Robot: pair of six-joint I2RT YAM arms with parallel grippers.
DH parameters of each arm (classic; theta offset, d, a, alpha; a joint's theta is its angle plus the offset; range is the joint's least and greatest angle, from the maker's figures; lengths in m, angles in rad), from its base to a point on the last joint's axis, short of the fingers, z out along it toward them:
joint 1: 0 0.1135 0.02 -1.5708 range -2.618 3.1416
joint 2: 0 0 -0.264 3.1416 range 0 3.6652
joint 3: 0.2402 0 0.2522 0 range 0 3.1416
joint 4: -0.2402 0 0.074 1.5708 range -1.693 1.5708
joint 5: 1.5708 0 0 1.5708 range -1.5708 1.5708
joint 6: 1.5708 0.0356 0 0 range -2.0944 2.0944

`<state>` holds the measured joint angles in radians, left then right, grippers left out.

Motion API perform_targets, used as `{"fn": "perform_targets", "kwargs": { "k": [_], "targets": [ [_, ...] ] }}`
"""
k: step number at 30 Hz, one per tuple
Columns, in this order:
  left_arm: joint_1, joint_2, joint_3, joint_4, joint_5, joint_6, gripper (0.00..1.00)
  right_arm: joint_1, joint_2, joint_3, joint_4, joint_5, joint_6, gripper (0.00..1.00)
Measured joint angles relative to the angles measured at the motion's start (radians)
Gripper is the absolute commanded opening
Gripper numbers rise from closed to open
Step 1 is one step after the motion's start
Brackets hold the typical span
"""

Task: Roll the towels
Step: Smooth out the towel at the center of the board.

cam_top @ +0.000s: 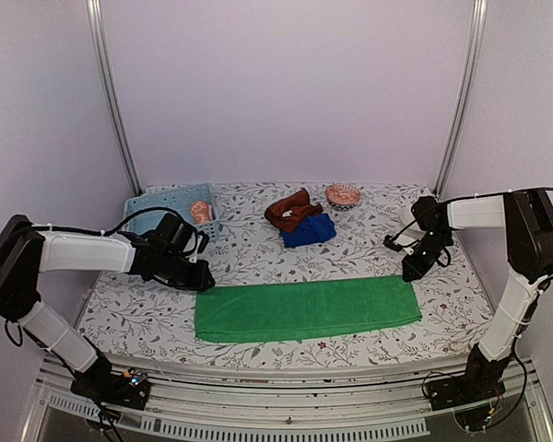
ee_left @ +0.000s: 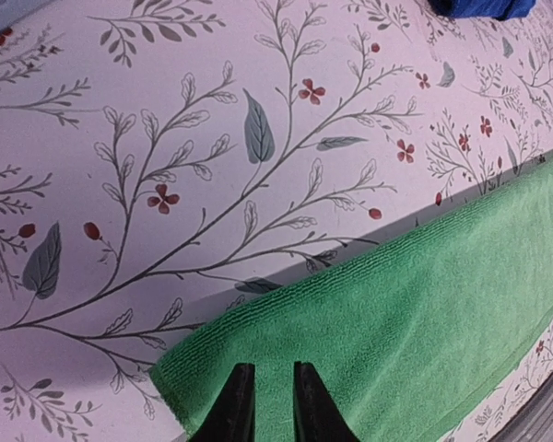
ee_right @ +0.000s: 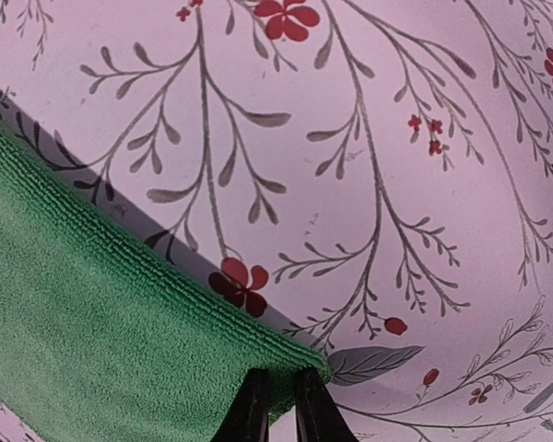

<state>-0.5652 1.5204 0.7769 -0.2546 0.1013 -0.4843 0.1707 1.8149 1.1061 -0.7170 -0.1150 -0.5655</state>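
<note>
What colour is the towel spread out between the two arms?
The towel is plain green; the top external view shows it best.

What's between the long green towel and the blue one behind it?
Only bare flowered tablecloth separates the green towel from the blue towel, as the top view shows.

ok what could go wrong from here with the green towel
The right pincer is at the very tip of the far right corner of the green towel, so the cloth could slip out. The left pincer sits further in from its corner; starting unevenly on this long strip could skew the roll.
</note>
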Motion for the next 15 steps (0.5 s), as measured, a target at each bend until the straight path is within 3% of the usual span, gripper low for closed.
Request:
{"fn": "perform_targets", "kwargs": {
  "k": [8, 15],
  "targets": [
    [-0.042, -0.001, -0.001, 0.032, 0.041, 0.055, 0.28, 0.004, 0.03, 0.073, 0.013, 0.133, 0.022, 0.17],
    [-0.093, -0.022, -0.037, 0.057, 0.071, 0.077, 0.21, -0.001, -0.106, 0.117, -0.096, -0.058, -0.002, 0.18]
  ]
}}
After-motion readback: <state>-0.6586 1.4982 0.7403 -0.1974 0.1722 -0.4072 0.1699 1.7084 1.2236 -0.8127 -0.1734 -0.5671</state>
